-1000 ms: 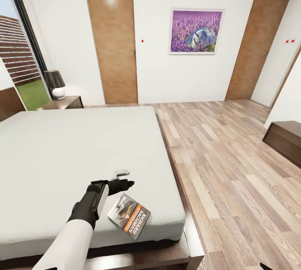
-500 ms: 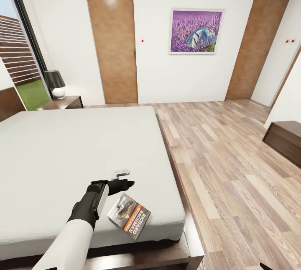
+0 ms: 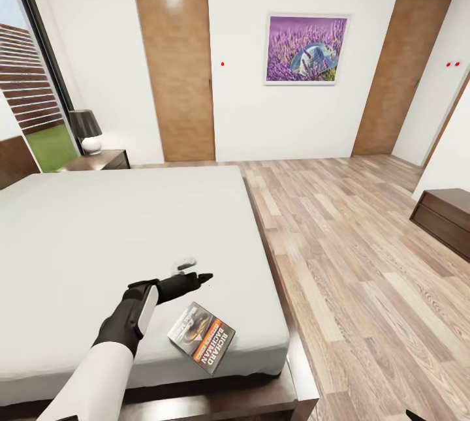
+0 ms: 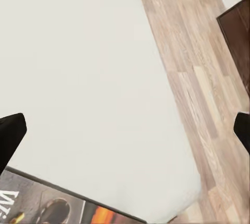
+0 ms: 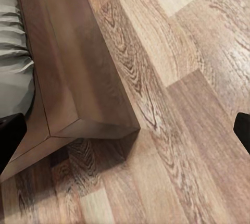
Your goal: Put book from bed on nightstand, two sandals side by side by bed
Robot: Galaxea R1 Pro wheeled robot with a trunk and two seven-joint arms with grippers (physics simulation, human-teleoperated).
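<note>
The book (image 3: 202,337), a thin paperback with an orange band and the lettering "RICHARD", lies flat on the bed (image 3: 117,232) near the white mattress's front right corner. My left gripper (image 3: 194,271) hovers open just beyond the book, over the mattress, with nothing between its fingers. In the left wrist view the book's cover (image 4: 47,206) shows beside one fingertip of that gripper (image 4: 126,133). My right gripper (image 5: 126,133) is open and low over the wood floor by the corner of the bed's dark frame (image 5: 78,78). The nightstand (image 3: 98,161) stands at the bed's far left. The sandals are out of view.
A lamp (image 3: 86,130) with a dark shade sits on the nightstand. A low dark dresser (image 3: 447,215) stands at the right wall. Two brown doors (image 3: 176,68) and a lavender picture (image 3: 307,49) are on the far wall. Wood-plank floor (image 3: 352,264) stretches right of the bed.
My left arm has shifted a little left and the wrist has turned, lifting the gripper slightly farther from the book. The book has not moved.
</note>
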